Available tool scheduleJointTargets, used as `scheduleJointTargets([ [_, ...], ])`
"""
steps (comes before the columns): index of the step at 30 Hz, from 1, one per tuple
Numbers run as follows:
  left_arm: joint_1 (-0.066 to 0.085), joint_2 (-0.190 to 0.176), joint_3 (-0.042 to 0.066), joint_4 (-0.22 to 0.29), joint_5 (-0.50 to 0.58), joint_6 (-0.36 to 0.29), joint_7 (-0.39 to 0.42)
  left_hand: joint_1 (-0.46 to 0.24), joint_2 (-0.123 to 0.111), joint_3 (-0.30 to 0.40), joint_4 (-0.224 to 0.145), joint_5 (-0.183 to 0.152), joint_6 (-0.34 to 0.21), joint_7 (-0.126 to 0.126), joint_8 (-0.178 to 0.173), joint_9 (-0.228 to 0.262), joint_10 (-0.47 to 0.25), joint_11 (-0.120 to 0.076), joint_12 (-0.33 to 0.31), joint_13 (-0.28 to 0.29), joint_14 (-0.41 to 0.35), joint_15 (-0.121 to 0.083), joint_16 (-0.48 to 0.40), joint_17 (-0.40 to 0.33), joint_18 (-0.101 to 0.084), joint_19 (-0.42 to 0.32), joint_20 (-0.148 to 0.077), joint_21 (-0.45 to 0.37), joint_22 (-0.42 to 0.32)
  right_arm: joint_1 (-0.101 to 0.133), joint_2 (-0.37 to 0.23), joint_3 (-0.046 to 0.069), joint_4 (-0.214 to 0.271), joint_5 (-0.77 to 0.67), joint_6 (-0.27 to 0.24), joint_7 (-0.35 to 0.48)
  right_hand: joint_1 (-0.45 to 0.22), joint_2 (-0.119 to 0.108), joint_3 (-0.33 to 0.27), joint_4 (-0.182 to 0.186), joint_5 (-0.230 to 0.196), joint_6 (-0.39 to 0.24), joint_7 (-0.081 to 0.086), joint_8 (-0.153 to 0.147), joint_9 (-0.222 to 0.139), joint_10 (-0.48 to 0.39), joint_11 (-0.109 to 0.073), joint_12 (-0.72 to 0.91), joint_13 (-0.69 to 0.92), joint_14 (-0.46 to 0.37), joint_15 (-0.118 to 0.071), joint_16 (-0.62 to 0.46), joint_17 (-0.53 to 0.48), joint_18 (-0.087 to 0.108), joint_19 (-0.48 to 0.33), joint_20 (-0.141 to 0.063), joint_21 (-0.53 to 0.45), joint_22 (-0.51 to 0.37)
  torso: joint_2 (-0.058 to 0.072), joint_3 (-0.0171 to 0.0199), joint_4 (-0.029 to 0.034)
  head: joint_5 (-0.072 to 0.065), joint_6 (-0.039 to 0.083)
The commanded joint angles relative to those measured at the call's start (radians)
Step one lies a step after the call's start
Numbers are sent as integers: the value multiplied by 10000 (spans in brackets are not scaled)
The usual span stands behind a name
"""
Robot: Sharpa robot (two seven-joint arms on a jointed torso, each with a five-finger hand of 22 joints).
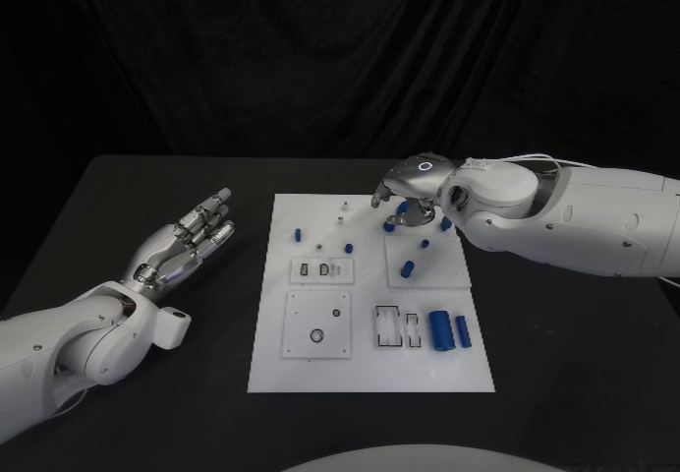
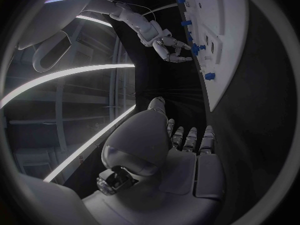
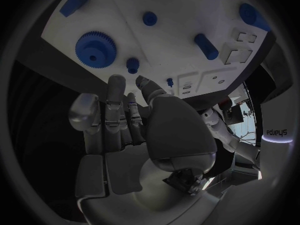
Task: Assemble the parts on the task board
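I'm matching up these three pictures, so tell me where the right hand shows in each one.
Head view: the right hand hangs over the board's far right part, above blue parts.
Left wrist view: it is small and distant, reaching to the board's edge.
Right wrist view: it is large in the middle, fingers towards the board.
Shared landmark: the white board.

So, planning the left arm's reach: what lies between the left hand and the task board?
Bare black table in the head view; the left hand lies apart from the task board.
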Motion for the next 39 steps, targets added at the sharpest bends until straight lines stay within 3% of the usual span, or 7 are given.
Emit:
scheduleJointTargets([
  [1,27,33,9,15,-46,134,1753,96,-9,15,-41,72,39,-11,48,12,9,79,-50,-7,-5,44,-36,-17,72,11,83,44,17,-71,-6,7,-24,-193,10,39,-5,-57,28,80,32,80,1,40,35,104,-1,90,41,91,-16,76,58,-118,68,3,58,61,27,-15,4,16,-30],
  [13,26,24,8,-59,-46,234,1736,141,9,42,-29,134,14,-17,44,9,24,133,-46,-3,-5,88,-36,-17,74,27,119,57,26,-149,-280,8,293,-194,-678,181,-150,-125,68,322,318,189,67,45,181,86,56,128,164,196,10,390,466,-157,125,21,219,336,33,-77,14,91,-121],
  [22,26,33,8,-96,-46,282,1721,154,20,53,-27,138,12,-19,43,9,28,160,-45,-2,-5,108,-36,-17,75,31,136,61,28,-202,-393,8,343,-191,-353,94,-137,-100,109,354,355,207,85,45,208,72,74,127,186,227,21,478,578,-173,158,30,280,435,45,-84,0,77,-136],
  [28,26,56,8,-127,-46,344,1688,168,27,63,-29,147,1,-18,42,7,31,186,-44,-1,-5,126,-36,-17,75,37,152,65,31,-279,-349,7,155,76,-74,249,189,-76,493,218,856,378,176,72,355,123,107,145,288,148,44,556,654,-181,128,57,348,579,51,-92,1,57,-159],
  [39,25,66,7,-177,-46,408,1615,228,25,95,-42,175,11,11,45,10,39,263,-41,2,-5,202,-36,-17,75,60,222,83,43,-466,-247,7,-100,195,-100,402,201,-126,852,248,844,721,279,189,581,619,64,343,438,290,23,1026,1264,-260,284,55,653,1083,51,-105,-20,117,-205],
])
